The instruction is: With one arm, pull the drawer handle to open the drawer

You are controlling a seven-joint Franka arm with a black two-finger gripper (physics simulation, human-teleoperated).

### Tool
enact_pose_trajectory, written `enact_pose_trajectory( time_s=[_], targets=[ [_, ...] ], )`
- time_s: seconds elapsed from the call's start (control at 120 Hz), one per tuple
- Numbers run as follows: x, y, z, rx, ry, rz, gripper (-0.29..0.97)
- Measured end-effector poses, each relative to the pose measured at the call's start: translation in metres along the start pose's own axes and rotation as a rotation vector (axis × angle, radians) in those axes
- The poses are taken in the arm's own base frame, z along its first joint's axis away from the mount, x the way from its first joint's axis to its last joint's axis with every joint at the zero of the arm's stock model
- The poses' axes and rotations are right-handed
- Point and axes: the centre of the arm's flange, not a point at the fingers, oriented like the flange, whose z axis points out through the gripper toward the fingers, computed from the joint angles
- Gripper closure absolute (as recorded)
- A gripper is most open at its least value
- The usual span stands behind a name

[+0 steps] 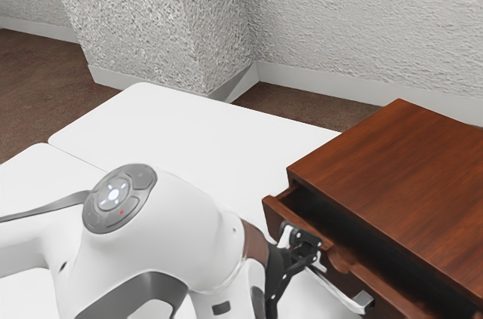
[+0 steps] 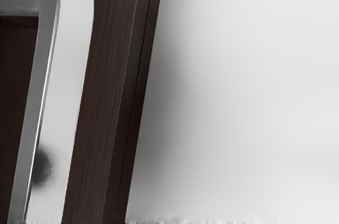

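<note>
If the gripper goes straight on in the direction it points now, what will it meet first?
Most likely the drawer's metal handle, which lies right at the gripper in the exterior view. Just behind it is the wooden drawer front. Depth is unclear, so contact cannot be judged.

Drawer (image 1: 278, 209) partly out of cabinet (image 1: 400, 176) on table (image 1: 196, 138)

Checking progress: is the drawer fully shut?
No, a dark gap shows between the drawer front and the wooden cabinet.
</note>
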Motion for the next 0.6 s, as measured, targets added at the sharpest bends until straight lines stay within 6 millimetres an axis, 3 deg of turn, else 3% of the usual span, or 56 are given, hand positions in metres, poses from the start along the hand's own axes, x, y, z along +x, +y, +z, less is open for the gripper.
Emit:
enact_pose_trajectory(
  time_s=[0.6],
  targets=[
    [0.001, 0.021, -0.011, 0.001, -0.012, -0.035, -0.01]
  ],
)
